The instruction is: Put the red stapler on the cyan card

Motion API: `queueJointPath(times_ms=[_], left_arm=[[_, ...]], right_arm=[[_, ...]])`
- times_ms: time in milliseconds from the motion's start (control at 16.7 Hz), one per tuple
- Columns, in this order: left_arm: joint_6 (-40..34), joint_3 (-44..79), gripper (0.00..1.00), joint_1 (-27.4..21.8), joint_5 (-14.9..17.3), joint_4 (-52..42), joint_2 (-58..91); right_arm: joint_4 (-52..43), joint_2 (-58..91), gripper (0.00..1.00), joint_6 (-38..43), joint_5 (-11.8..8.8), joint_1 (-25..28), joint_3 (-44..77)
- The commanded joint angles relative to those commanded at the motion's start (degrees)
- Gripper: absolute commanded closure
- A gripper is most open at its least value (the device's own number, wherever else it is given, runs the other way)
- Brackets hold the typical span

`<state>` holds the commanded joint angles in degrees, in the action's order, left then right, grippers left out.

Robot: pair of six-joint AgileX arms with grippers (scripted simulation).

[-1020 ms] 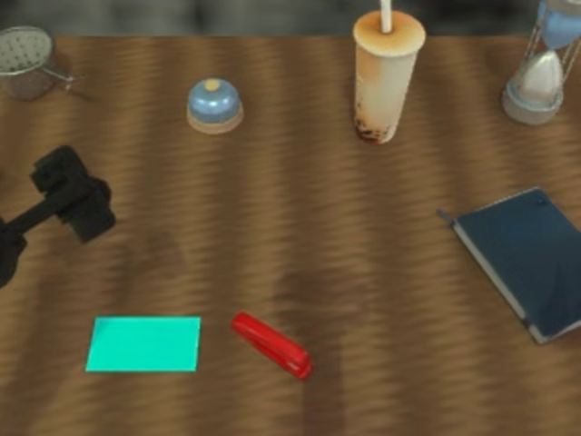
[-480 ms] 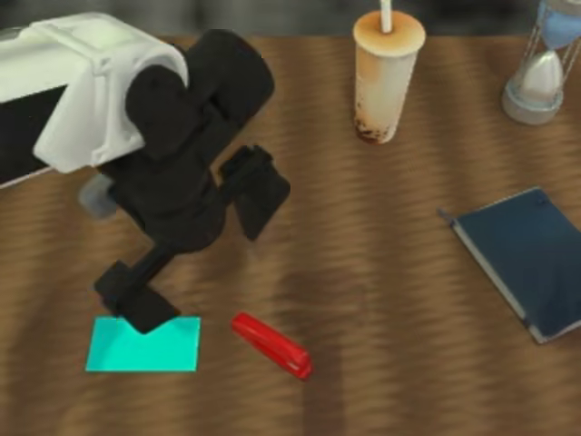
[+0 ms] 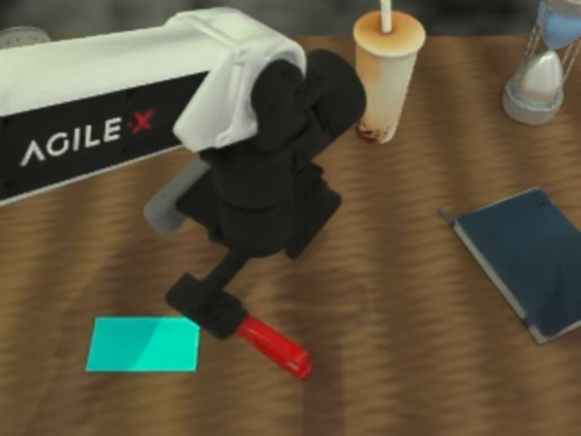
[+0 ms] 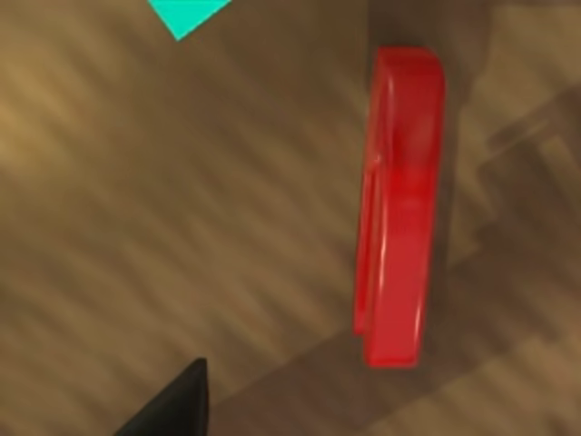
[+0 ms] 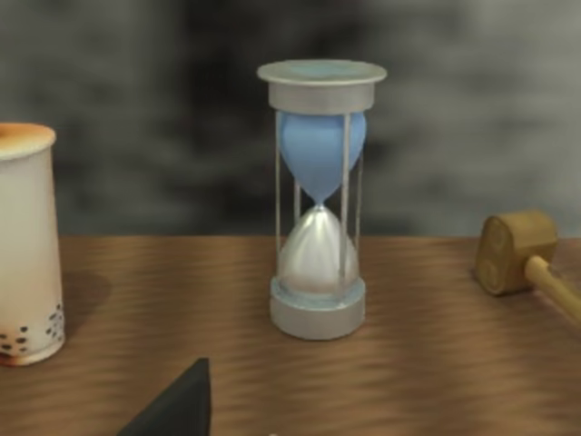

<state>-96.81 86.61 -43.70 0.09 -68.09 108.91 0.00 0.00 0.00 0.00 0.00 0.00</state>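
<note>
My left gripper (image 3: 211,309) has moved from over the cyan card (image 3: 142,344) to the ten o'clock end of the red stapler (image 3: 273,346), so grasping comes next, though I cannot tell its opening.

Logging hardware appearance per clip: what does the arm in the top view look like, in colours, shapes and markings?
The left arm has a rounded white shell with a black side panel reading AGILE X in white letters, the X red. Its wrist is bulky matte black with a grey piece at the side. The left gripper is black. No cables show.
</note>
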Motion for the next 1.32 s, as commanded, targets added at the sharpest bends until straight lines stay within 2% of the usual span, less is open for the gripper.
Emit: queueJointPath(times_ms=[360,840,1140,1320], left_arm=[[0.19,-1.86,0.00,0.22,0.00,2.33,0.64],[0.25,-13.52,0.00,0.15,0.04,20.35,6.71],[0.24,-14.13,0.00,0.14,0.04,21.13,7.00],[0.24,-14.13,0.23,0.14,0.04,21.13,7.00]], right_arm=[[0.00,0.00,0.00,0.00,0.00,0.00,0.00],[0.00,0.00,0.00,0.00,0.00,0.00,0.00],[0.00,0.00,0.00,0.00,0.00,0.00,0.00],[0.00,0.00,0.00,0.00,0.00,0.00,0.00]])
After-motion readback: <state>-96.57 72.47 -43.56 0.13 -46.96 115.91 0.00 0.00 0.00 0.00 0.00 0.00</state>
